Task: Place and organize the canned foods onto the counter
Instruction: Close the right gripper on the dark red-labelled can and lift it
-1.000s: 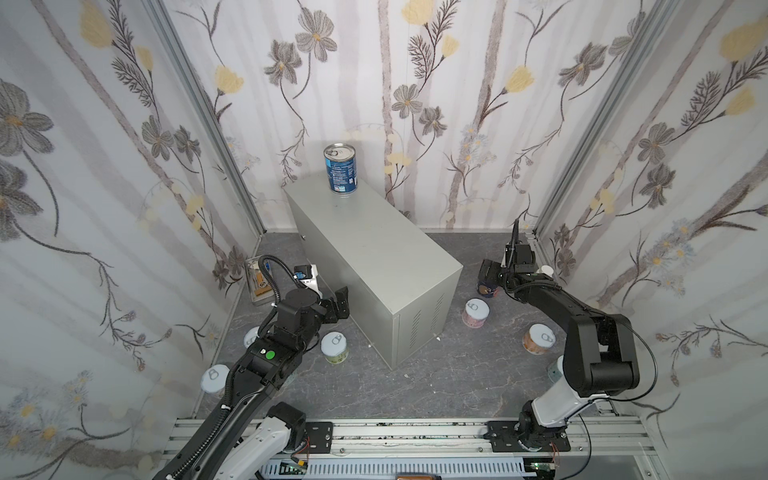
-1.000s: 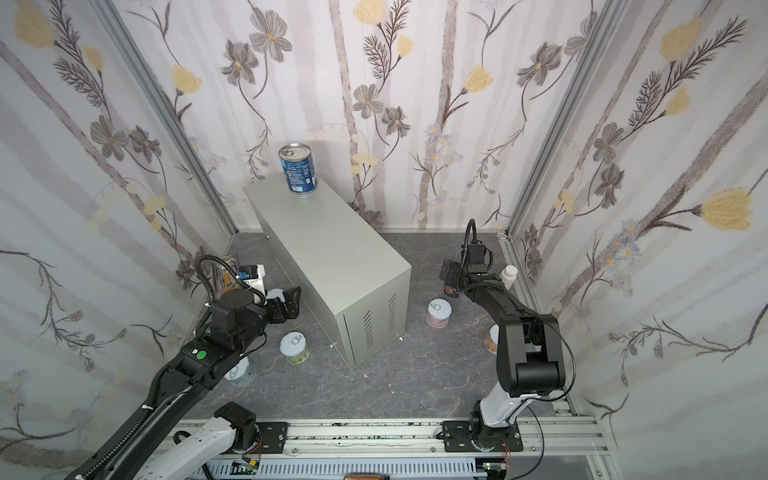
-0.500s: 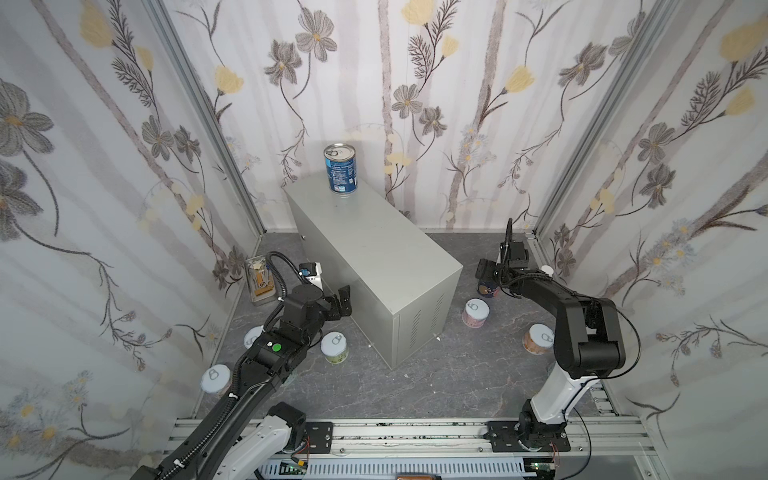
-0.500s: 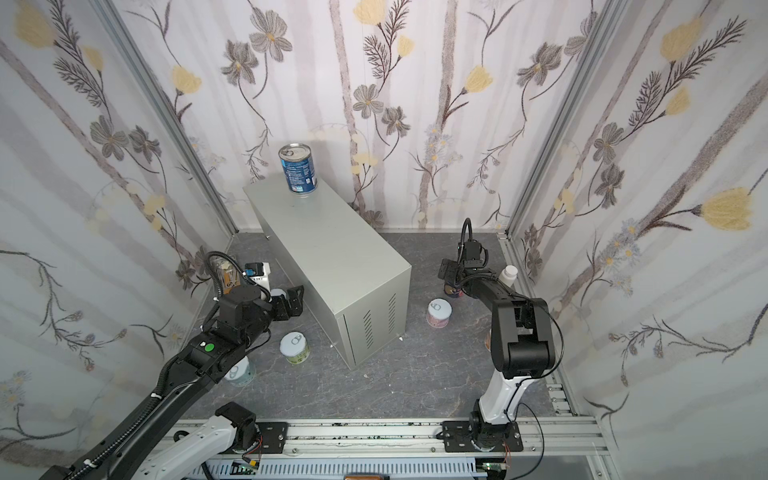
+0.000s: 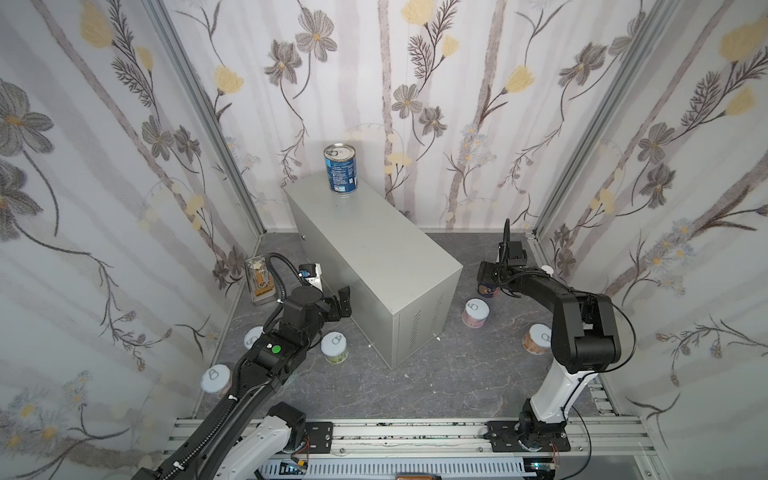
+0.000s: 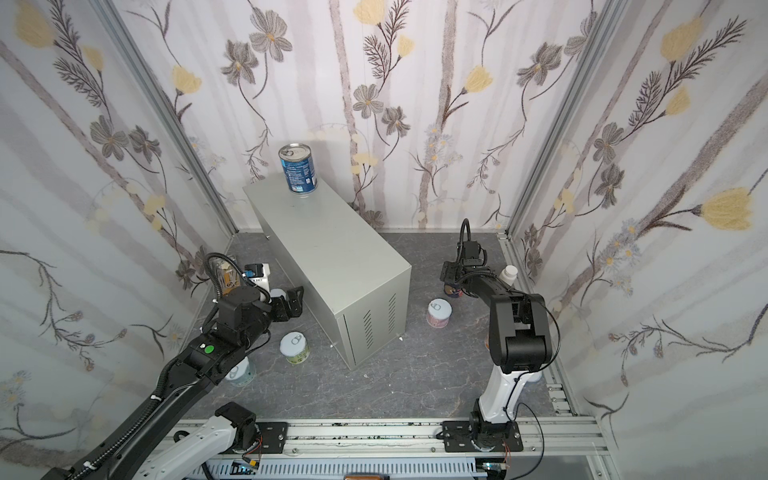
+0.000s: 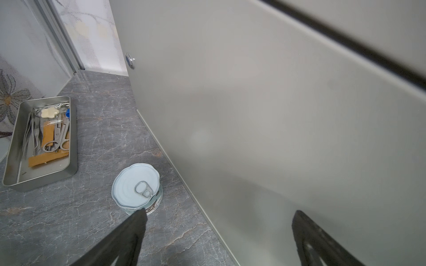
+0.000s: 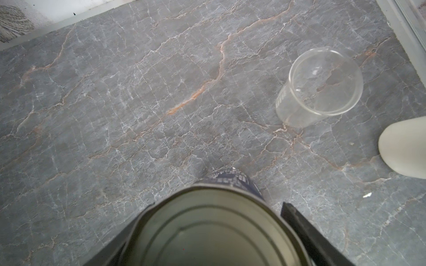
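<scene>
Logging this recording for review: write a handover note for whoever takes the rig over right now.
Left gripper: open, empty, beside the counter, near a short can on the floor.
Right gripper: fingers flank a blue can standing on the floor; grip not confirmed.
Done: another blue can upright on the counter's far end.
Left: the flanked blue can and at least six short cans, all on the floor.
</scene>
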